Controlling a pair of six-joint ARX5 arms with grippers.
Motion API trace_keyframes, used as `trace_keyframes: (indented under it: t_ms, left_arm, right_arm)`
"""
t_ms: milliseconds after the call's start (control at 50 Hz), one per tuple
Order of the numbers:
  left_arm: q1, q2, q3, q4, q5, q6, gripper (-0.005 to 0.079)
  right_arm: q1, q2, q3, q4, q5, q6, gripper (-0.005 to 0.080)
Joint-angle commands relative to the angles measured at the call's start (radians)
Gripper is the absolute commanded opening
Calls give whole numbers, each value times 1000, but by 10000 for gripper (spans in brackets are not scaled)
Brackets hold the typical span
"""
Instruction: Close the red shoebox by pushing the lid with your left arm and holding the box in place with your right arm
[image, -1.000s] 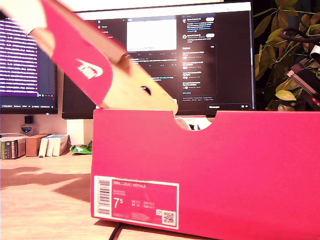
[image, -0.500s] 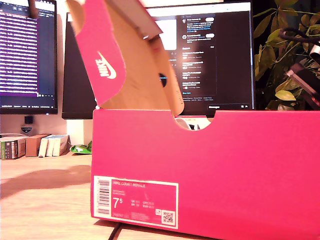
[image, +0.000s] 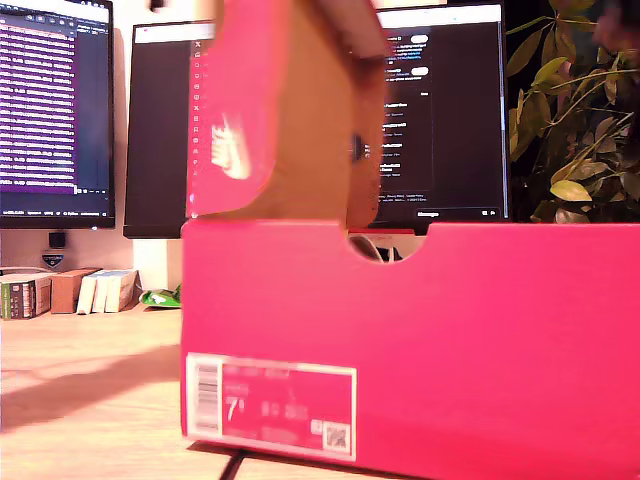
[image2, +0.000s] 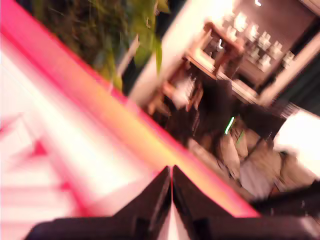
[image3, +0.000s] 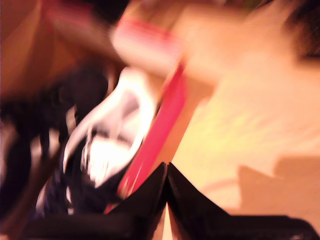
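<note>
My first hand (image2: 171, 172) has its fingers pressed together, nothing between them, right by the box (image: 420, 340) rim. My second hand (image3: 166, 170) is pinched closed too, over the shoe (image3: 107, 150) inside. The lid (image: 290, 110) stands nearly upright. The box sits on the counter (image: 90, 400), monitors (image: 55, 110) behind.

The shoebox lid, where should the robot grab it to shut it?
Best at the lid's free top edge, coming from the exterior view's left. It stands nearly upright above the red shoebox, hinged along the left side, so the top edge probably gives the most leverage. A push may work better than a pinch.
</note>
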Motion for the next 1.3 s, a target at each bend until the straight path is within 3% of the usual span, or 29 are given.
trace_keyframes:
  t_ms: [0, 200, 300, 440, 820, 1000, 1160, 1280]
  left_arm:
    - [-5, 31, -41, 25, -4, -6, -19]
    - [-10, 31, -41, 63, -6, -8, -19]
    - [1, 31, -41, 37, -10, -6, -19]
    - [25, 31, -41, -10, -10, 30, -19]
    - [82, 31, -41, -125, -37, 127, -19]
    - [111, 31, -41, -159, -49, 163, -19]
    - [138, 31, -41, -203, -67, 281, -19]
    - [181, 29, -41, -237, -137, 370, -19]
  right_arm:
    - [7, -12, 31, -16, -18, -3, -13]
    - [11, -40, 106, -95, -96, 16, -12]
    - [11, -35, 107, -153, -168, 26, -12]
    - [40, 16, 106, -217, -200, 24, -13]
    - [190, 218, 106, -182, -197, 25, -12]
    - [201, 310, 105, -175, -172, 3, -12]
    - [200, 335, 104, -165, -154, -30, -12]
    - [194, 323, 104, -132, -142, -39, -12]
